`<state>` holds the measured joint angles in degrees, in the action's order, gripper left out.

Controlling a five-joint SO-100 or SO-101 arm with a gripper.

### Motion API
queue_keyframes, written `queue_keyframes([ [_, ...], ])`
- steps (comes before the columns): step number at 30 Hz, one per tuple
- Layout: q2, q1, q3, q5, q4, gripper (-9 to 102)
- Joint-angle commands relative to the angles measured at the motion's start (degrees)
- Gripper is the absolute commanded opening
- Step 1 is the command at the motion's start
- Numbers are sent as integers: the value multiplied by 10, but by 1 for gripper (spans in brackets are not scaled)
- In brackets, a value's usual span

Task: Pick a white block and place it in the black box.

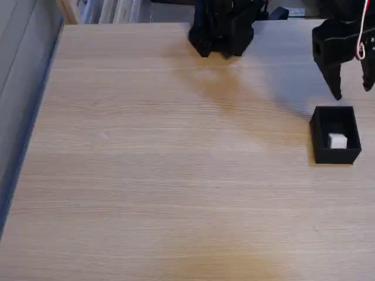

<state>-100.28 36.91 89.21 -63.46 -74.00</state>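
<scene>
Scene: a pale wood-grain worktop in the fixed view, with the arm's base at the far edge
White block: the white block lies inside the black box, on its floor toward the near wall, and nothing is touching it
Black box: it stands near the right edge of the view, open top up and square on the worktop
Claw: the claw hangs just beyond the box's far rim, its two dark fingers pointing down and spread apart with clear space between them; it holds nothing
Wiring: a white and red wire loops down the side of the claw
Step in hand, as I judge it: the block is already in the box, so what remains is to draw the arm clear
How to do it well: lift straight up first, keeping the fingers spread and above the rim, then swing back toward the base; a low sideways sweep could clip the thin wall and shove or tip the box
Risk: the box is light-looking and sits close to the fingertips, so any contact may shift it
</scene>
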Motion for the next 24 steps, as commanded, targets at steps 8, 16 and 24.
queue_keyframes([
  [8, -124, -68, 99, -40, -2, 0],
  [16, -341, -189, 388, -190, 69, 0],
  [24, -560, -289, 658, -306, 153, 0],
])
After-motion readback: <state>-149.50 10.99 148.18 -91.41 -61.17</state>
